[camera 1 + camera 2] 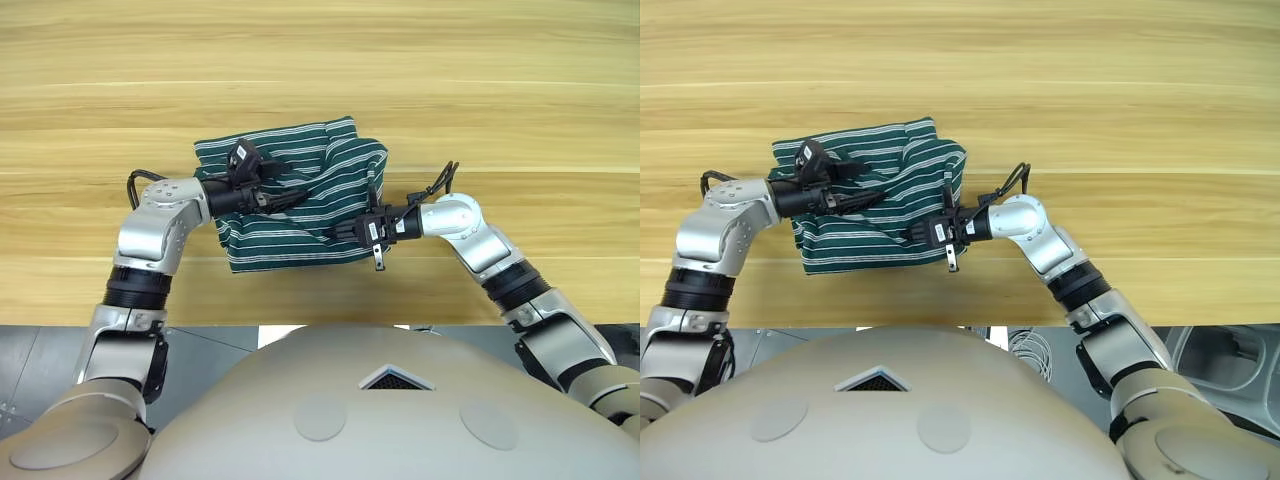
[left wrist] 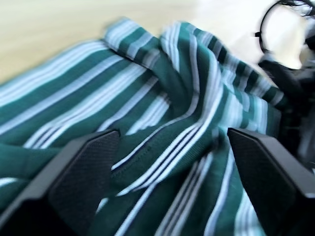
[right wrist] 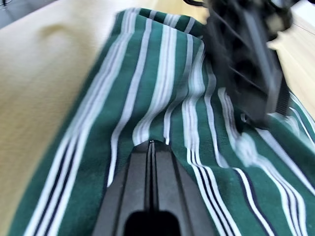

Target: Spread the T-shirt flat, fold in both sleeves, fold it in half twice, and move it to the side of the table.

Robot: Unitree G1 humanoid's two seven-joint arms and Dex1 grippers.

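**head view**
table: light wood, boards running side to side.
T-shirt: green w/ white stripes, bunched into a rough block, rumpled. Lies on table near front edge, about centre, btwn the two arms.
left gripper: over T-shirt's left half, low on cloth, pointing twd the middle.
right gripper: at T-shirt's near right part, pointing twd left gripper. Near it, not touching.

**left wrist view**
left jaws: released, fingers spread wide, creased cloth btwn and below them. Contact w/ cloth: can't tell.
T-shirt: a hemmed edge runs across the gap.
right gripper: dark shape at far side of cloth.

**right wrist view**
right jaws: clenched, pads pressed together, tip at cloth where stripes draw in. Grasping a pinch of T-shirt.
left gripper: blurred dark shape just above cloth, beyond.
table: bare wood beside the cloth edge.
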